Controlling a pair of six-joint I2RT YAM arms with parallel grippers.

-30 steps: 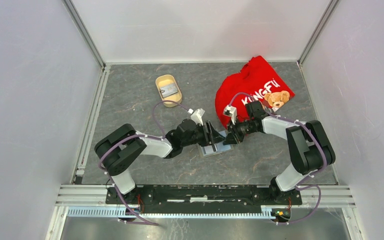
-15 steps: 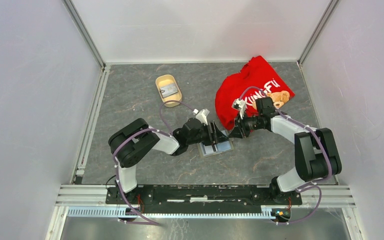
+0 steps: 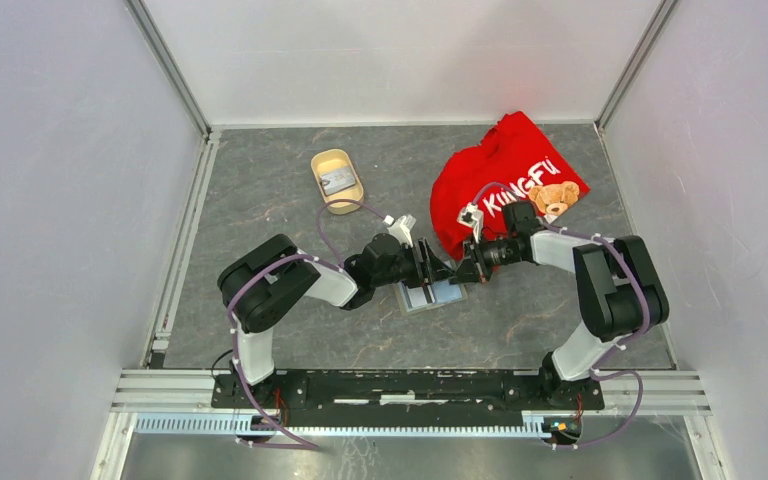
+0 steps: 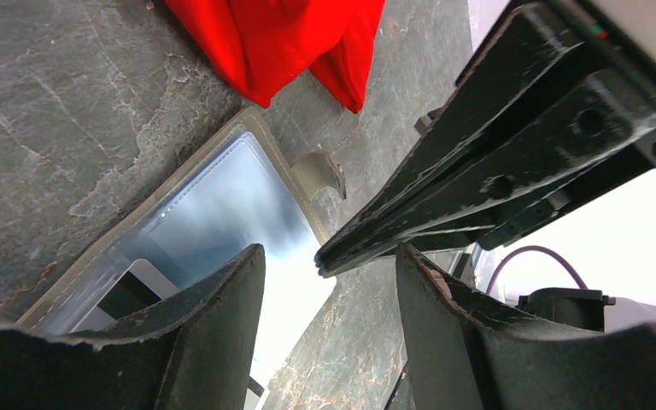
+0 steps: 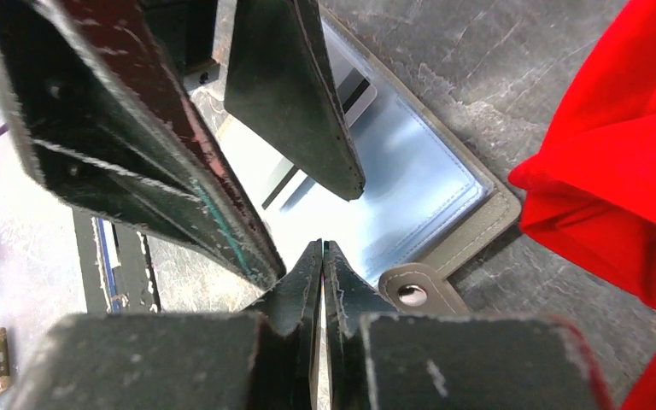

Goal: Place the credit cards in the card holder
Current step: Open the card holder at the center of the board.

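The grey card holder (image 3: 432, 294) lies open on the table, its pale shiny pocket (image 4: 222, 213) facing up. A pale credit card with a dark stripe (image 5: 354, 90) sits inside the pocket. Another grey card (image 3: 337, 180) lies in the beige tray. My left gripper (image 3: 426, 265) is open above the holder, one finger (image 5: 295, 102) over the pocket and the other (image 5: 137, 145) beside it. My right gripper (image 5: 322, 249) is shut with nothing seen between its fingers. Its tip is at the holder's right edge next to the snap tab (image 5: 410, 295), between the left fingers (image 4: 213, 325).
A red shirt (image 3: 505, 180) with a bear print lies at the back right, its hem close to the holder (image 5: 615, 171). The beige oval tray (image 3: 352, 200) stands at the back, left of centre. Grey walls surround the table.
The right gripper drew back towards the shirt, then returned to the holder's right edge and closed. The left arm shifted slightly and its gripper stayed open over the holder.
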